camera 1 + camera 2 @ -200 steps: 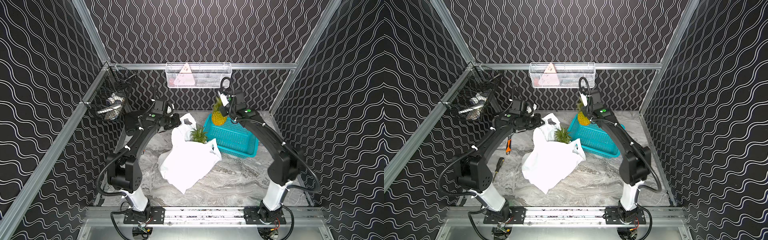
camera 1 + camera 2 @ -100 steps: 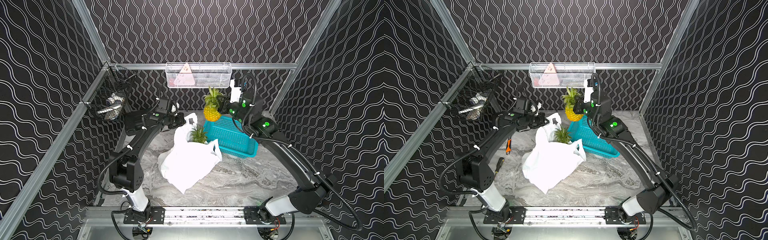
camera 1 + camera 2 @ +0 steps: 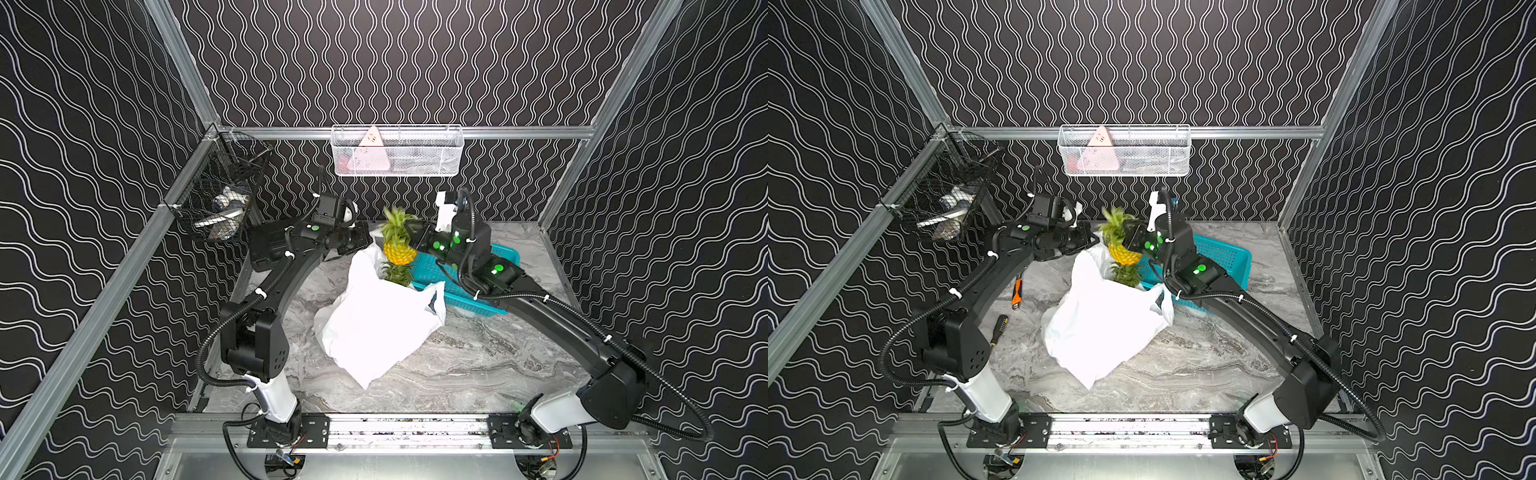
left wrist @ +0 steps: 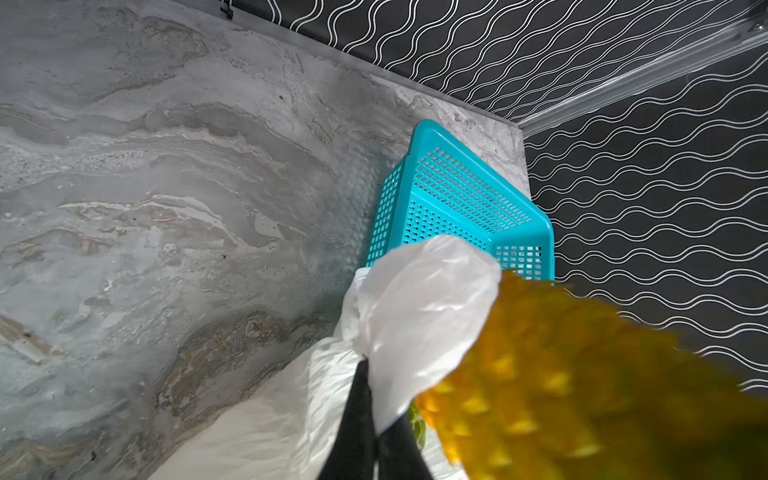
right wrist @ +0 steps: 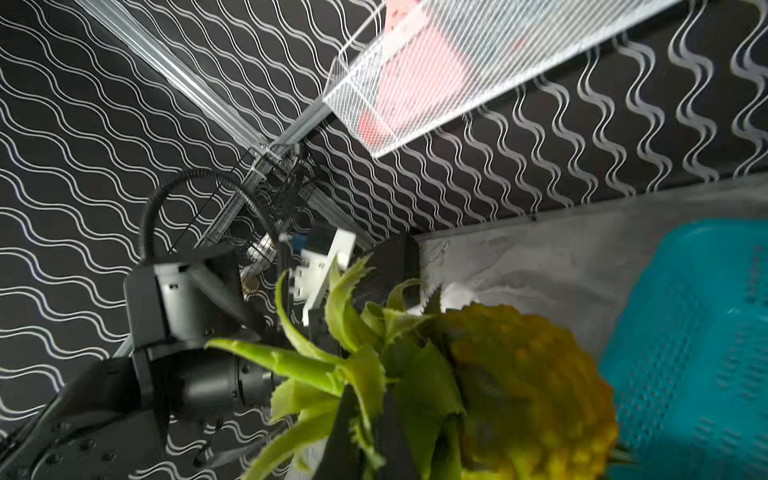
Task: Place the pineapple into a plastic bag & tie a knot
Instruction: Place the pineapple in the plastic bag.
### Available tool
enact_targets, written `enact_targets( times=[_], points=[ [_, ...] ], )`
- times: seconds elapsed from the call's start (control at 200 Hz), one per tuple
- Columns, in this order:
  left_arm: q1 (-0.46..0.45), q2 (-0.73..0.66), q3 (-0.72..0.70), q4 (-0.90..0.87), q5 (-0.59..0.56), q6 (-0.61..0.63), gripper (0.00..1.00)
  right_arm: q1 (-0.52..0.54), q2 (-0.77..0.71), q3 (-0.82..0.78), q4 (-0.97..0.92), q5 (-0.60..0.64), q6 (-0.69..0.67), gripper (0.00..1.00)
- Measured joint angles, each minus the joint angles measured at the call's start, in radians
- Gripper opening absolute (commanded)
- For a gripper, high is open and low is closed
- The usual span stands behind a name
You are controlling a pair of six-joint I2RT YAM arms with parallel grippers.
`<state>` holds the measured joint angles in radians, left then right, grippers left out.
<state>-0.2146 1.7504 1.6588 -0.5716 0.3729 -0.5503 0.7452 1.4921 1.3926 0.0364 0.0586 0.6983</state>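
While the left claw [image 4: 365, 370] pinches a handle of the bag [image 3: 374, 328], the right claw [image 5: 368, 415] grips the pineapple [image 3: 399, 252] by its crown, over the bag's mouth; the bag lies on the desk [image 3: 478, 365].

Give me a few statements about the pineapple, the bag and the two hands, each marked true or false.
1. The right hand holds the pineapple by its leaves. True.
2. The pineapple lies in the basket. False: it hangs in the air near the open end of the bag.
3. The left hand is shut on the bag's edge. True.
4. The bag is knotted shut. False: it is open, with green leaves sticking out.
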Motion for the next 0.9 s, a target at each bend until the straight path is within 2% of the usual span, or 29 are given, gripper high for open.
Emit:
enact_targets(
  times=[0.185, 0.35, 0.661, 0.811, 0.896],
  points=[
    [0.000, 0.005, 0.003, 0.003, 0.001, 0.000, 0.00, 0.087, -0.034, -0.011, 0.025, 0.075, 0.048, 0.00],
    [0.005, -0.011, -0.020, 0.003, 0.006, 0.001, 0.00, 0.092, -0.051, -0.047, 0.080, 0.082, 0.108, 0.00],
    [0.024, -0.068, -0.132, 0.045, 0.027, -0.001, 0.00, 0.167, -0.076, -0.325, 0.177, 0.039, 0.451, 0.00],
    [0.024, -0.077, -0.148, 0.050, 0.034, 0.003, 0.00, 0.164, -0.104, -0.369, 0.157, 0.061, 0.598, 0.00],
    [0.025, -0.094, -0.150, 0.046, 0.035, 0.013, 0.00, 0.155, -0.111, -0.362, 0.120, 0.076, 0.630, 0.00]
  ],
)
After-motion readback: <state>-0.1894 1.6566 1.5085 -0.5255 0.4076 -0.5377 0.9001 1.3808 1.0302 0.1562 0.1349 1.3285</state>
